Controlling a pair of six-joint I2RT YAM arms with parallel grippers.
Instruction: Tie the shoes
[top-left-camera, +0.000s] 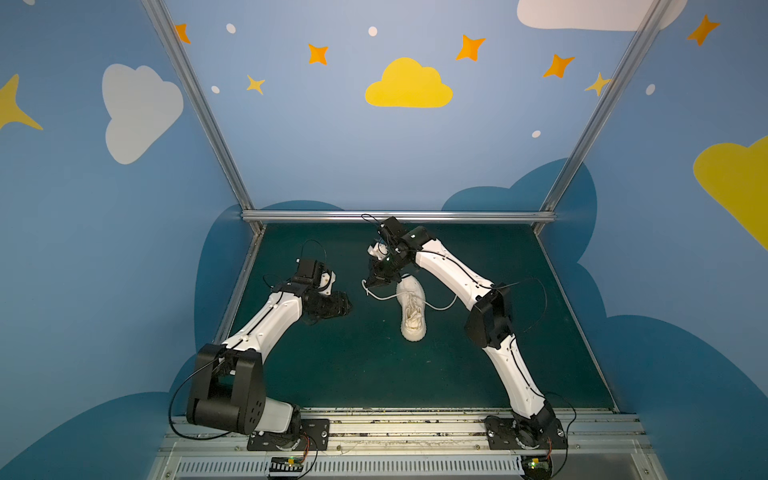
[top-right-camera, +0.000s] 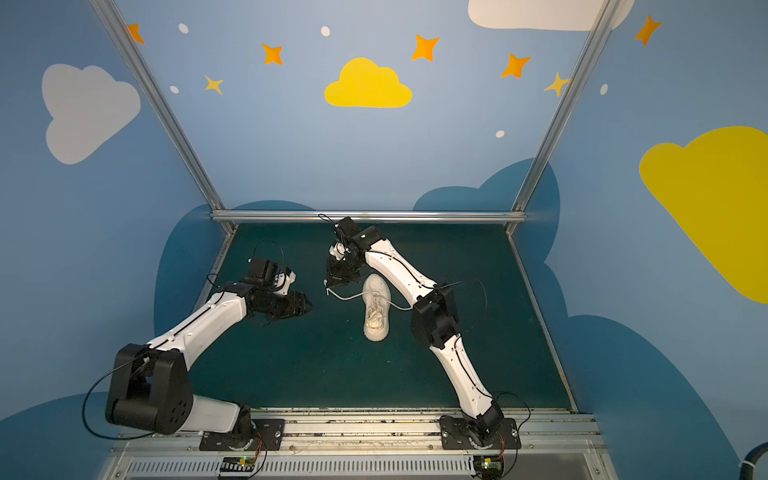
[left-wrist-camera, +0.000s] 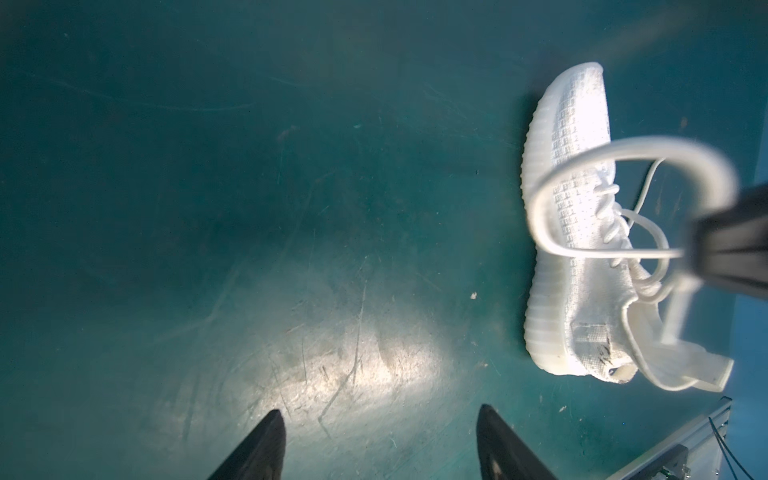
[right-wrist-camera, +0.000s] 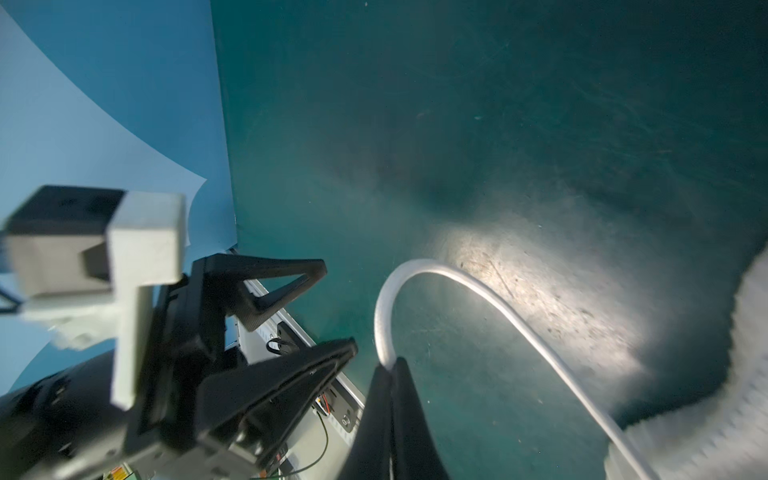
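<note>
Sneaker (top-left-camera: 412, 309) lies on the green mat (top-left-camera: 332, 374), near its middle. Our right gripper (right-wrist-camera: 390, 365) is clamped on a loop of its lace (right-wrist-camera: 457, 274) just beside it; our left gripper (left-wrist-camera: 380, 409) hangs spread and empty.

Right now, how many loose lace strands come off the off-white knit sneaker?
2. One cream-white lace runs left from the sneaker into the shut right gripper; the second lace trails right on the green mat, its end possibly hidden under the right arm.

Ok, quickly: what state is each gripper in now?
Left gripper: open, holding nothing.
Right gripper: shut on the long cream-white shoelace.
</note>
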